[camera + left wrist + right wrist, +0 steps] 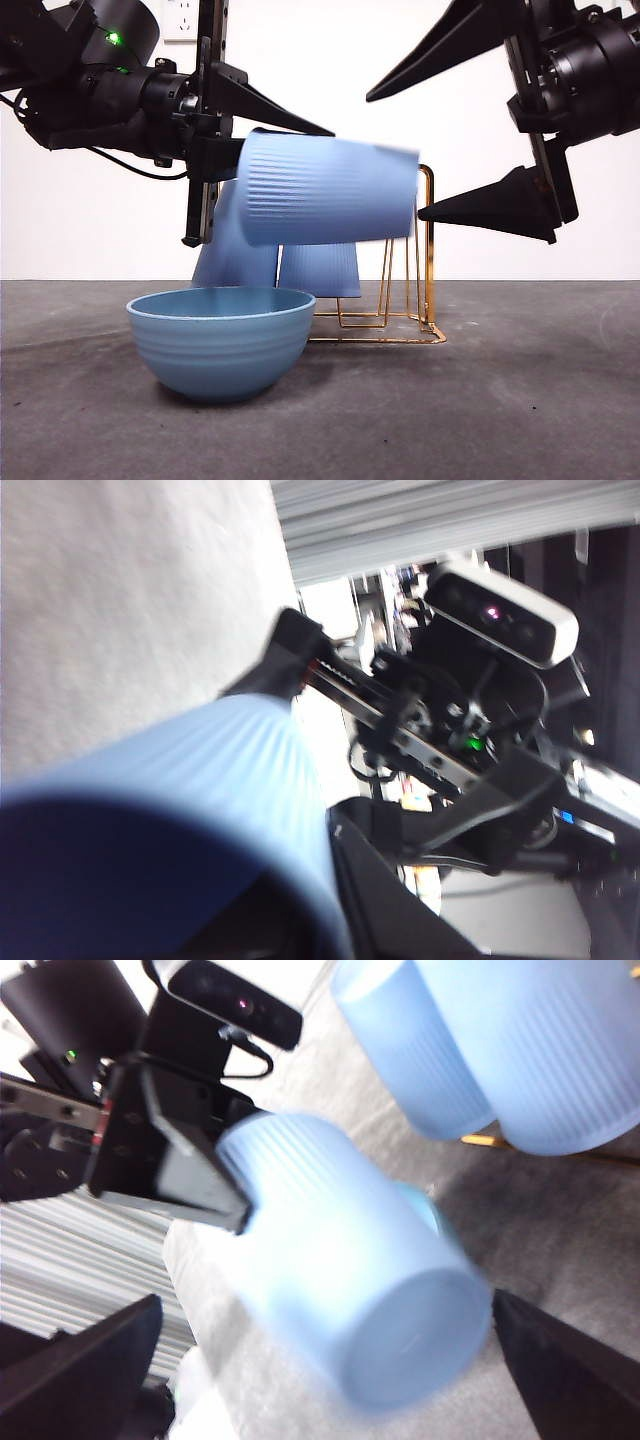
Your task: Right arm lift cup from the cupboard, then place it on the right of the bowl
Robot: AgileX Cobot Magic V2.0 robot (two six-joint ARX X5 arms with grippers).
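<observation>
A light-blue ribbed cup (325, 190) hangs on its side in the air above the blue-teal bowl (220, 340), blurred. My left gripper (255, 150) comes in from the left and is shut on the cup's rim end; the left wrist view shows the cup (180, 800) at its jaws (320, 900). My right gripper (394, 155) comes from the right, jaws wide open, one above and one below the cup's closed base. In the right wrist view the cup (340, 1280) lies between my open right gripper's jaws (325, 1305), untouched.
Two more light-blue cups (235, 250) (320, 268) stand upside down on the gold wire cupboard (428, 250) behind the bowl; they also show in the right wrist view (420, 1050) (540, 1050). Grey table (520, 400) lies right of the bowl.
</observation>
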